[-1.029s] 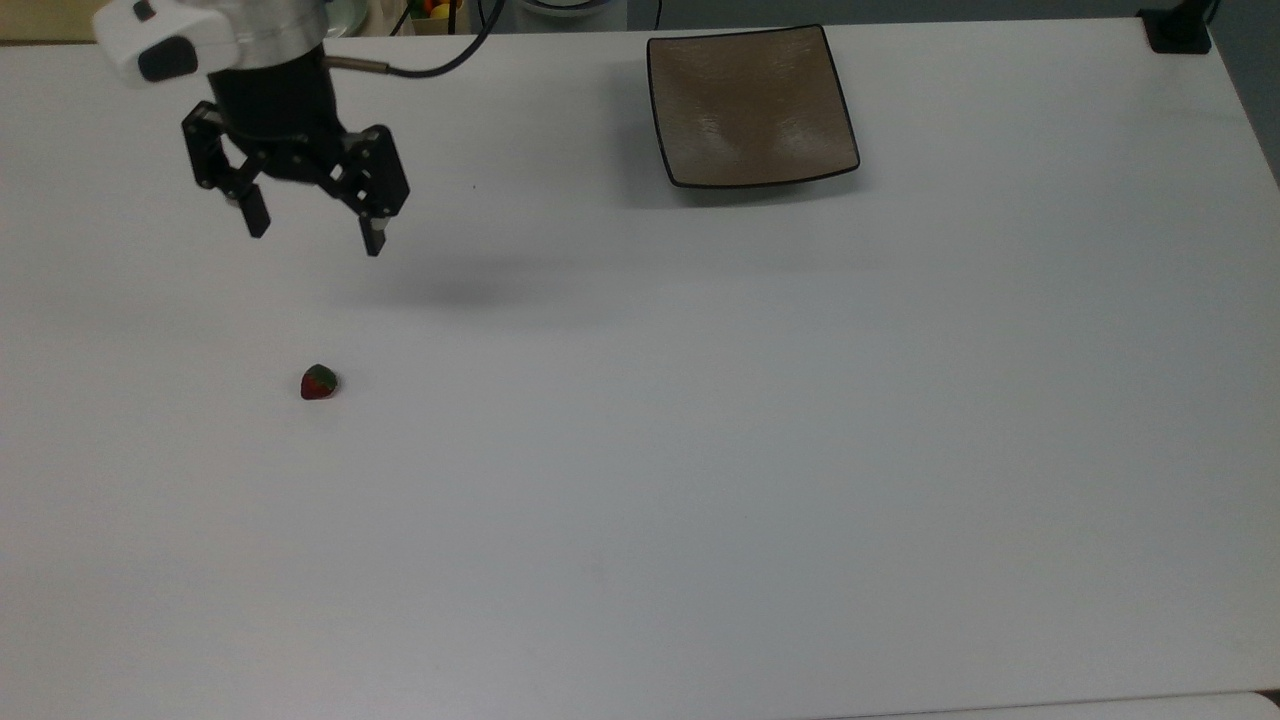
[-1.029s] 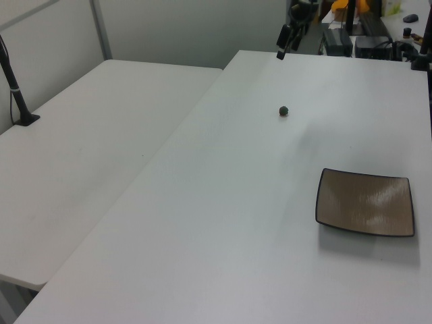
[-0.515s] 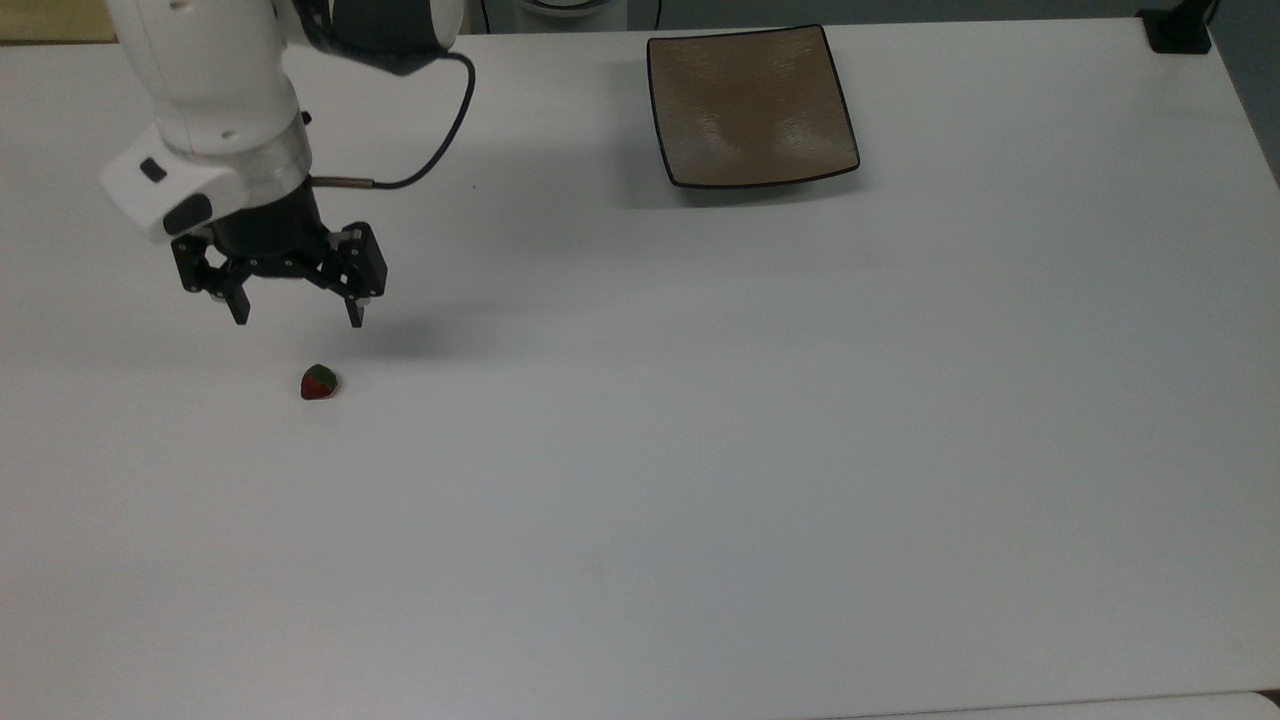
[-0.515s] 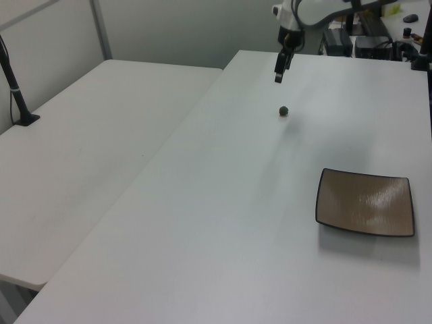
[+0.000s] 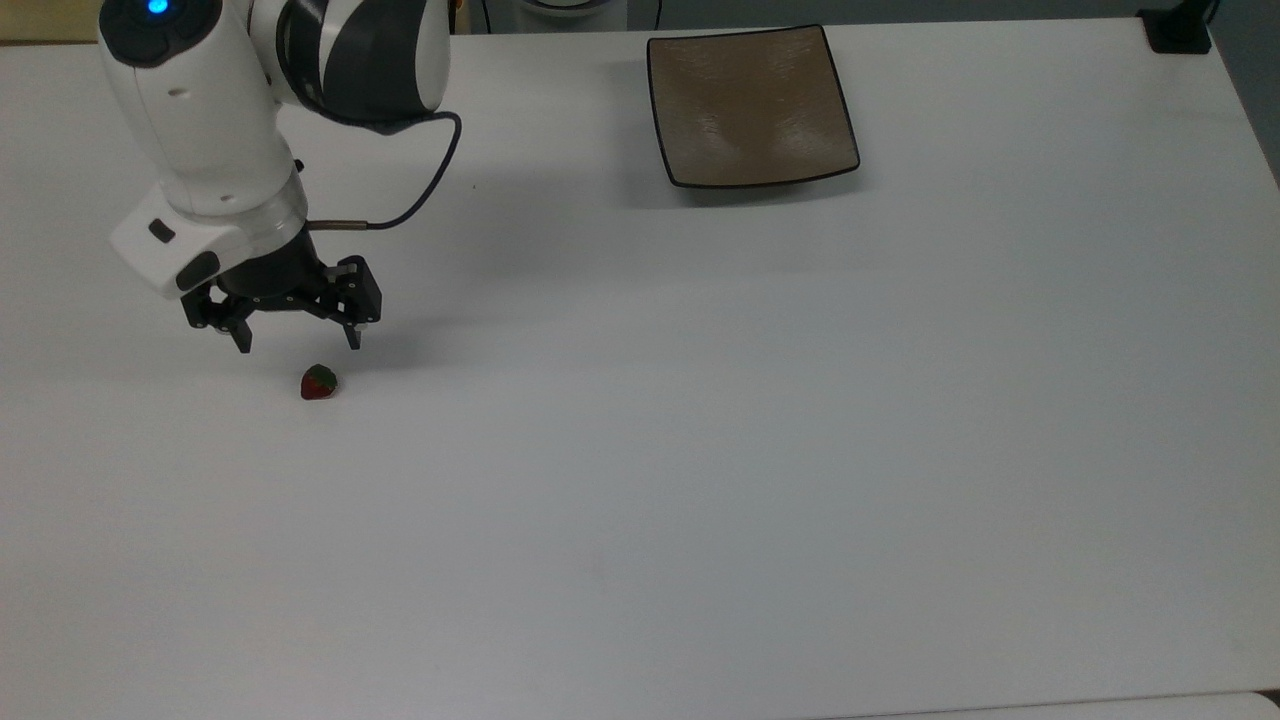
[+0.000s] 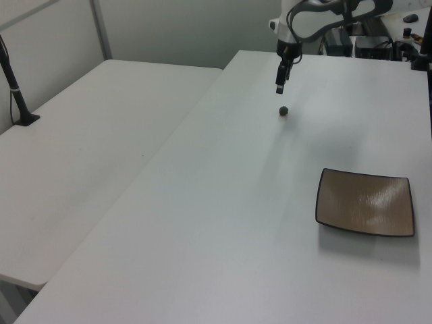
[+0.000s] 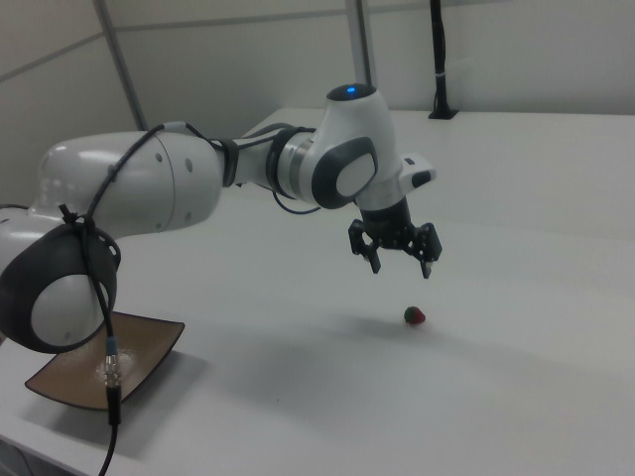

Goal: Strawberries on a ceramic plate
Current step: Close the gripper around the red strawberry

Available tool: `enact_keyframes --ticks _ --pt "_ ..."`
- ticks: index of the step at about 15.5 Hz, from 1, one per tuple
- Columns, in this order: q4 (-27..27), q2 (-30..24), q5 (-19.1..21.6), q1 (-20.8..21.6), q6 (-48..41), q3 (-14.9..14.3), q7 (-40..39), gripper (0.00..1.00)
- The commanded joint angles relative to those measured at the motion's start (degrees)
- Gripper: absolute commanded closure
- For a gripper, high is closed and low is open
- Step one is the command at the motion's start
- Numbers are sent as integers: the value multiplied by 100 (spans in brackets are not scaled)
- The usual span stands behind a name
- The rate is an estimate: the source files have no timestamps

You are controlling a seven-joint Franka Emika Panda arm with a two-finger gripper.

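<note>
A tiny red strawberry (image 5: 318, 382) with a green cap lies on the white table (image 5: 700, 450); it also shows as a small dark lump, the strawberry (image 6: 284, 110), and as the strawberry (image 7: 415, 315) in the right view. My gripper (image 5: 298, 343) hangs open just above and behind it, fingers pointing down, nothing between them. The same gripper (image 7: 401, 266) hovers well clear of the table in the right view, and the gripper (image 6: 279, 89) sits just above the berry in the left view. The square brown ceramic plate (image 5: 752, 105) lies empty far off at the top view's upper right.
The white arm (image 5: 230, 110) and its black cable (image 5: 420, 195) reach in from the top view's upper left. A black post base (image 5: 1178, 30) stands at the far right corner. A second white table (image 6: 88, 155) adjoins on the left view's left.
The gripper has come down and forward toward the strawberry, still open. The strawberry and plate have not moved.
</note>
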Motion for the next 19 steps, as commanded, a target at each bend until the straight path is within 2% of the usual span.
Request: enact_keyframes --ticks 1,6,14,17,19 --pt "45 188 -112 6 198 -13 -288 0" --pt "-34 302 -112 6 322 -13 -288 11" --pt "-131 381 -446 6 331 -13 -323 44" --pt "-262 390 -666 6 584 -13 -314 46" --pt "-403 390 -675 6 796 -13 -305 47"
